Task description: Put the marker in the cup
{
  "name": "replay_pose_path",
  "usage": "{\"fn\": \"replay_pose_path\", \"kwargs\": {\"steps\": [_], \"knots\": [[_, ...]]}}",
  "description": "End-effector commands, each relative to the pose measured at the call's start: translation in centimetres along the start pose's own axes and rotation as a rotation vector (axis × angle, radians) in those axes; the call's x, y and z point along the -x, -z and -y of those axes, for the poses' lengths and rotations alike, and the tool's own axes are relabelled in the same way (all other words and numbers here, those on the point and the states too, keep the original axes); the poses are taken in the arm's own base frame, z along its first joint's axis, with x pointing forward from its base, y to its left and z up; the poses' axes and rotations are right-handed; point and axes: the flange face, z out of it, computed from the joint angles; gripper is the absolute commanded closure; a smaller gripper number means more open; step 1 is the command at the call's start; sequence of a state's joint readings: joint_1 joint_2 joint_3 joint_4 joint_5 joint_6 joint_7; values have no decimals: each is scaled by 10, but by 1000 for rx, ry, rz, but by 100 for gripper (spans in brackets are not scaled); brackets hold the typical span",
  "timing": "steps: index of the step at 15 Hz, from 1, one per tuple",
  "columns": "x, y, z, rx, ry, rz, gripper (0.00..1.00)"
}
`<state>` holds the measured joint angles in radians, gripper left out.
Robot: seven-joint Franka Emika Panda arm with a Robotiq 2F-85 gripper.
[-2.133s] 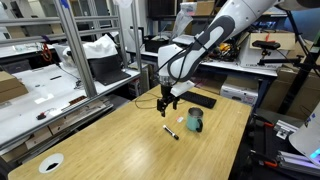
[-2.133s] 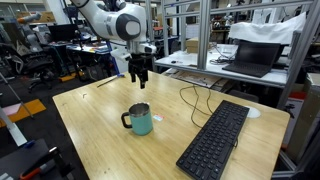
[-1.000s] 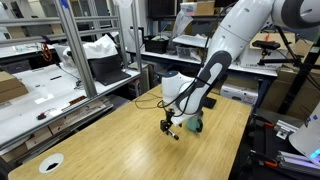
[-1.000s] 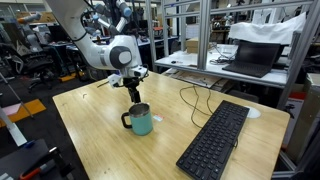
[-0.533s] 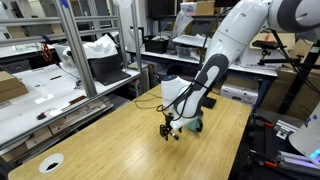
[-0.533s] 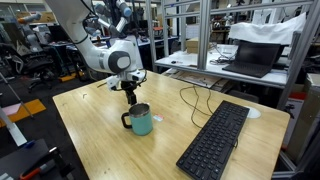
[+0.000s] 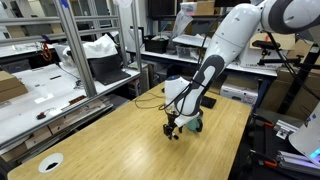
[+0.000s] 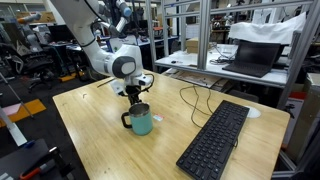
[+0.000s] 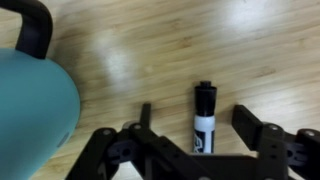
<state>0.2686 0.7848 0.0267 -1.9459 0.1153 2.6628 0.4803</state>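
Note:
The marker (image 9: 204,118), a short stick with a black cap and a whitish body, lies flat on the wooden table (image 9: 150,50). My gripper (image 9: 200,120) is open, low over it, with a finger on each side and not touching it. The teal cup (image 9: 30,105) with its dark handle stands just to the left in the wrist view. In both exterior views the gripper (image 7: 172,130) (image 8: 132,98) is down at the table beside the cup (image 7: 193,123) (image 8: 140,120). The marker is partly visible at the gripper in the first exterior view.
A long black keyboard (image 8: 215,140) lies on the table beyond the cup. A white disc with a dark centre (image 7: 50,163) sits near a table corner. A black cable (image 8: 190,98) runs across the table. Shelving and other desks surround the table.
The arm has come down from above the table to the spot beside the cup, and the gripper now straddles the marker. The cup and marker have not moved.

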Motion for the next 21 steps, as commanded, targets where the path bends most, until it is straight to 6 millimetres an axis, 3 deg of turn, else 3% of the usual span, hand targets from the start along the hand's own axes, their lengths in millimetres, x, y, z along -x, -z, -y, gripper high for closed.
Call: {"fn": "replay_pose_path", "kwargs": {"steps": [1, 9, 12, 15, 21], "knots": [[0, 3, 0, -26, 26, 1, 47], [-2, 7, 16, 16, 37, 19, 100], [0, 17, 36, 18, 55, 20, 95], [-5, 47, 45, 32, 40, 35, 95], [-30, 131, -8, 97, -26, 224, 95]]}}
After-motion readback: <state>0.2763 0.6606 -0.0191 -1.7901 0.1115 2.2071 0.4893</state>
